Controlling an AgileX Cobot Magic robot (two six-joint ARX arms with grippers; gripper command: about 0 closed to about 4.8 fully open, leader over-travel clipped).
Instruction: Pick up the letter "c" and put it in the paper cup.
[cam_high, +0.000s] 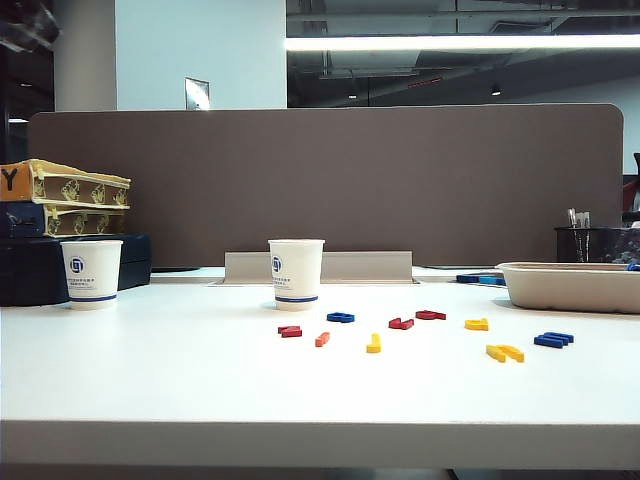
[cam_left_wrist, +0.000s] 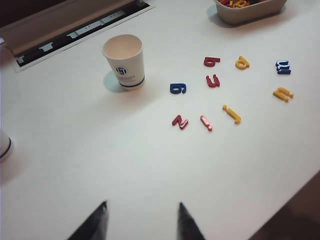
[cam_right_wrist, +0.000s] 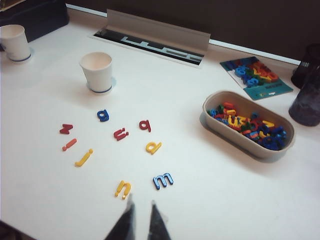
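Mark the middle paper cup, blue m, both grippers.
paper cup (cam_right_wrist: 97, 75), right wrist view, side wall.
blue m (cam_right_wrist: 163, 180), right wrist view, middle stroke.
left gripper (cam_left_wrist: 142, 204), left wrist view, between its open fingertips.
right gripper (cam_right_wrist: 141, 200), right wrist view, between fingertips.

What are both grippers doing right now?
Left gripper: open, empty, above bare table.
Right gripper: fingers nearly together, holding nothing, above the table near the yellow letter.

This is an open-plan office: a white desk surface (cam_high: 200, 380) backed by a grey-brown fabric partition screen (cam_high: 330, 180), with a grey flip-up cable tray lid (cam_high: 320, 266) set into the desk at twelve o'clock. Overhead runs a long fluorescent strip light (cam_high: 460, 43) under an exposed dark ceiling. At nine o'clock stacked yellow patterned boxes (cam_high: 75, 200) sit by the screen (storage clutter), and a black mesh pen holder (cam_high: 590, 243) stands at three o'clock.
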